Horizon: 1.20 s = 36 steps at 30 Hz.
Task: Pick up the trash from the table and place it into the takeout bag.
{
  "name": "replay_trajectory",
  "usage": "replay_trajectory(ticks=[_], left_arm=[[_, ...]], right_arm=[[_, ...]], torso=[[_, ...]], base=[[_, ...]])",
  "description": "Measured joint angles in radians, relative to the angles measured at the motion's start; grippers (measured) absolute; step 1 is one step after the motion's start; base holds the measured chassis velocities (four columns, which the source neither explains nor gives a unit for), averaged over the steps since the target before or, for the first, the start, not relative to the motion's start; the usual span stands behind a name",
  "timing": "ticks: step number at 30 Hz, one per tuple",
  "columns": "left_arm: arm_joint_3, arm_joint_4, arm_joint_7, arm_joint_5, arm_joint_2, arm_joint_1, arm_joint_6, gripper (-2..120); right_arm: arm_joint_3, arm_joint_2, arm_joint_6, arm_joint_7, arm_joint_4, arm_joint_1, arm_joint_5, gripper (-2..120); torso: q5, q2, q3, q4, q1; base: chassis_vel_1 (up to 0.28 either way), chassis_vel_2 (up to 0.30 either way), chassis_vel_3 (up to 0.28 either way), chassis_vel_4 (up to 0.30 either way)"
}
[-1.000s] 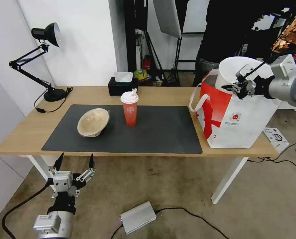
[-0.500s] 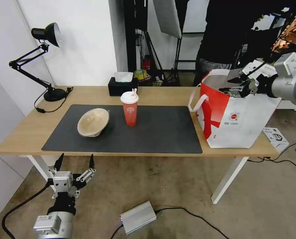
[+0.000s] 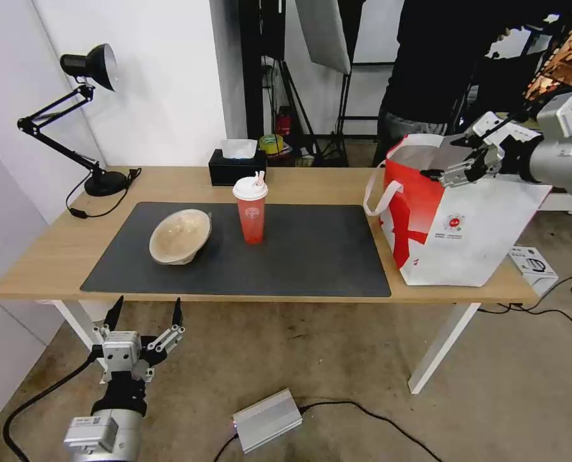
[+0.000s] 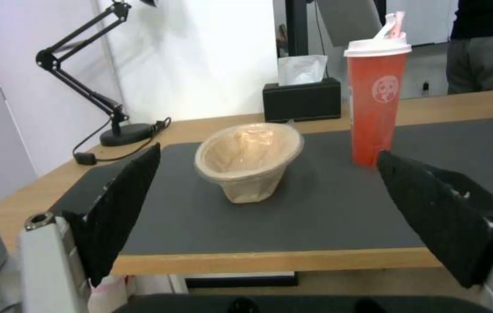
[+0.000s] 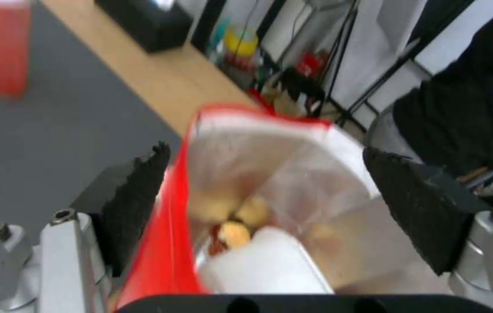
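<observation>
No legible text; round logos on red drink cup [image 4: 376,91] and takeout bag [image 3: 454,224], unreadable.

Even, soft indoor light falls on the worktop [image 3: 311,186]; the mat [image 3: 298,256] shows no glare and the cup [image 3: 251,212] casts only a faint shadow beside itself. The lamp [image 3: 90,64] left of the mat looks unlit. The head view is sharp, with straight lines bowing toward its edges. The left wrist view is slightly soft, the wall behind the cup bright and washed out. The right wrist view is heavily blurred: the bag [image 5: 269,182] opening, its contents and the cup beyond are smeared, while the dark fingers [image 5: 136,191] stay fairly crisp.
</observation>
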Motion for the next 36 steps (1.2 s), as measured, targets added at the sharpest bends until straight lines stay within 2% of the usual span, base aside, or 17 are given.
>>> replay_trajectory(ticks=[4,7,10,12,14,17,20,22,27,30,33,36], left_arm=[[0.000,-0.001,0.000,0.000,-0.002,0.000,0.000,100],[-0.001,-0.002,0.000,0.000,-0.004,0.000,0.000,100],[-0.003,-0.002,0.000,0.000,-0.005,0.001,0.000,100],[-0.004,-0.003,0.000,0.000,-0.006,0.001,0.000,100],[-0.004,-0.003,0.000,0.000,-0.006,0.001,0.000,100],[-0.006,-0.003,0.000,0.000,-0.006,0.001,0.000,100],[-0.006,-0.003,0.000,0.000,-0.006,0.002,0.000,100],[-0.007,-0.003,0.000,0.000,-0.007,0.001,0.000,100],[-0.007,-0.002,0.000,0.001,-0.007,0.001,0.000,100],[-0.006,0.000,0.000,0.001,-0.010,0.000,0.001,100],[-0.007,0.001,0.000,0.002,-0.013,0.001,0.001,100],[-0.007,0.001,-0.001,0.002,-0.019,0.001,0.000,100]], right_arm=[[-0.002,0.015,0.000,0.054,0.024,0.031,0.067,89],[0.002,0.040,0.000,0.146,0.065,0.051,0.152,91],[0.010,0.050,0.005,0.191,0.087,0.054,0.188,91],[0.021,0.065,0.029,0.265,0.119,0.056,0.247,97],[0.028,0.070,0.041,0.294,0.133,0.055,0.267,99],[0.062,0.082,0.072,0.379,0.180,0.042,0.333,100],[0.080,0.085,0.081,0.414,0.198,0.036,0.367,100],[0.099,0.090,0.098,0.483,0.244,0.025,0.436,100],[0.120,0.097,0.114,0.525,0.281,-0.001,0.467,100],[0.145,0.098,0.134,0.608,0.349,-0.062,0.493,100],[0.159,0.083,0.151,0.640,0.366,-0.099,0.475,100],[0.218,0.062,0.181,0.675,0.376,-0.183,0.391,100]], torso=[[-0.0001,0.000,0.000,0.0000,0.000],[-0.0001,0.000,0.000,0.0002,0.000],[-0.0001,0.000,0.000,0.0001,0.000],[-0.0002,0.000,0.000,0.0001,0.000],[-0.0001,0.000,0.000,0.0002,0.000],[-0.0001,0.000,0.000,0.0001,0.000],[-0.0002,0.000,0.000,0.0001,0.000],[-0.0001,0.000,0.000,0.0001,0.000],[-0.0001,0.000,0.000,0.0000,0.000],[0.0000,0.000,0.000,0.0001,0.000],[-0.0001,0.000,0.000,0.0001,0.000],[0.0000,0.000,0.000,0.0000,0.000]], base=[[0.000,0.000,0.000,0.000],[0.000,0.000,0.000,0.000],[0.000,0.000,0.000,0.000],[0.000,0.000,0.000,0.000],[0.000,0.000,0.000,0.000],[0.000,0.000,0.000,0.000],[0.000,0.000,0.000,0.000],[0.000,0.000,0.000,0.000],[0.000,0.000,0.000,0.000],[0.000,0.000,0.000,0.000],[0.000,0.000,0.000,0.000],[0.000,0.000,0.000,0.000]])
